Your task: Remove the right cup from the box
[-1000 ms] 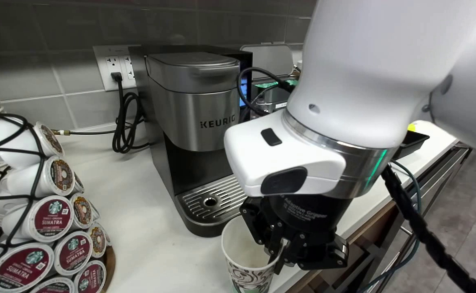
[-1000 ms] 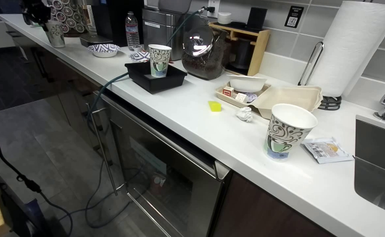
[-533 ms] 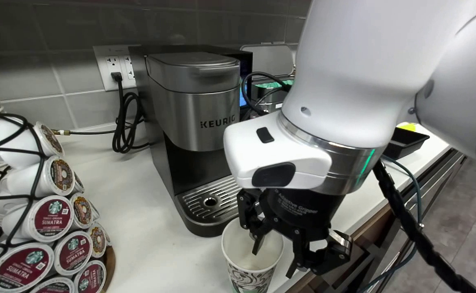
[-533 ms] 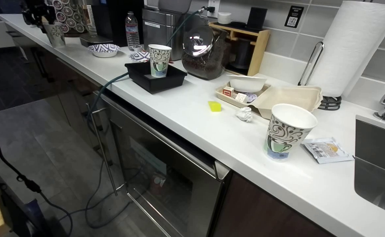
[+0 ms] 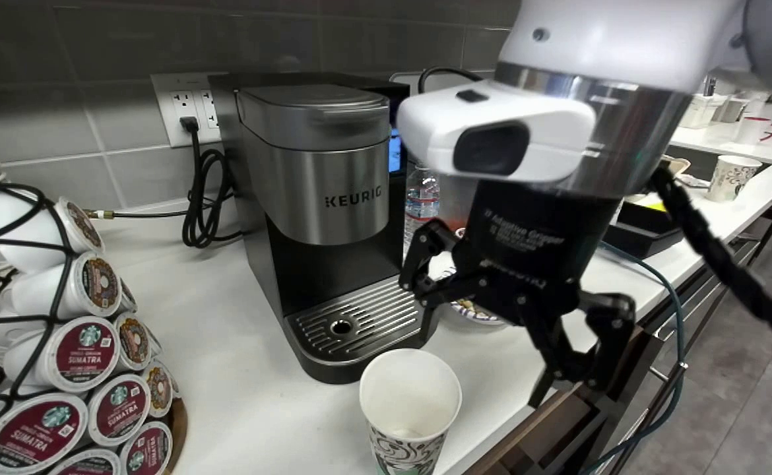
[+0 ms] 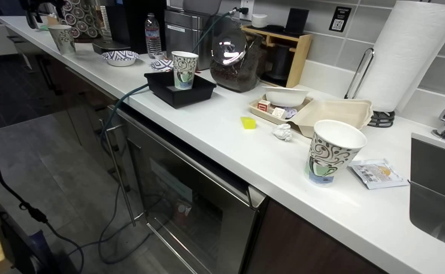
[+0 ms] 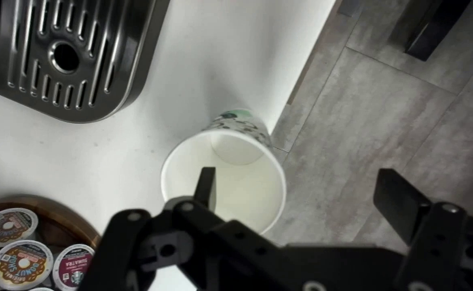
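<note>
A white paper cup (image 5: 409,409) with dark swirls stands upright on the counter beside the coffee maker; an exterior view also shows this cup (image 6: 63,40). My gripper (image 5: 483,364) hangs above it and off to one side, open with nothing held. Seen from the wrist, one finger overlaps the cup's mouth (image 7: 248,182), while the other lies over the floor beyond the counter edge. The black box (image 6: 180,97) sits farther along the counter with a similar cup (image 6: 185,72) upright inside. Another patterned cup (image 6: 332,156) stands on the counter outside the box.
The coffee maker (image 5: 323,171) rises close to the gripper. A rack of coffee pods (image 5: 82,356) stands at the near side. Patterned bowls (image 6: 119,58) and a water bottle (image 6: 153,36) lie between cup and box. A cable (image 6: 125,101) crosses the counter's front edge.
My gripper has let go of the cup's rim, its fingers spreading wide. It has risen and pulled away from the cup, which stays standing on the counter.
</note>
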Controlling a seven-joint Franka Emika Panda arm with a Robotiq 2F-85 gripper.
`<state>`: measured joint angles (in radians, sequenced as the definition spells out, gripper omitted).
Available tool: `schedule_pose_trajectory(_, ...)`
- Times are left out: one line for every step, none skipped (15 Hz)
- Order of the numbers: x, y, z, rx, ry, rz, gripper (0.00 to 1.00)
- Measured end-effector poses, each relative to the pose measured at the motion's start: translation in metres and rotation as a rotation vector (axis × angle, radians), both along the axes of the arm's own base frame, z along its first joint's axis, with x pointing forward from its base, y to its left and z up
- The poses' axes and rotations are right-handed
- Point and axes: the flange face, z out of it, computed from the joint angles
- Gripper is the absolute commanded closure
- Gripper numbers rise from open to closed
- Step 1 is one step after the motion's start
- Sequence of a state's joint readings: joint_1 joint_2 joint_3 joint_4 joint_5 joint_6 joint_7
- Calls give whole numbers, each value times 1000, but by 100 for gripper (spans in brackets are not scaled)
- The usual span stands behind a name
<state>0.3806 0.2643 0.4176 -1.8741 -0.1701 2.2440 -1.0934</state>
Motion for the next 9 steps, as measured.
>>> schedule_pose_trajectory(-3, -10, 10, -1, 39, 13, 0)
schedule_pose_trajectory(-7, -25, 21, -8, 86, 14, 1)
schedule_pose_trajectory(-10, -43, 31, -32, 123, -7, 0)
schedule_pose_trajectory(-12, -64, 42, -64, 139, -52, 0)
schedule_pose_trajectory(-13, -85, 51, -90, 143, -102, 0)
schedule_pose_trajectory(-14, -108, 59, -103, 138, -156, 0)
schedule_pose_trajectory(-13, -131, 67, -107, 126, -212, 0)
schedule_pose_trajectory(-14, -155, 72, -110, 116, -268, 0)
schedule_pose_trajectory(-15, -177, 76, -110, 108, -323, 0)
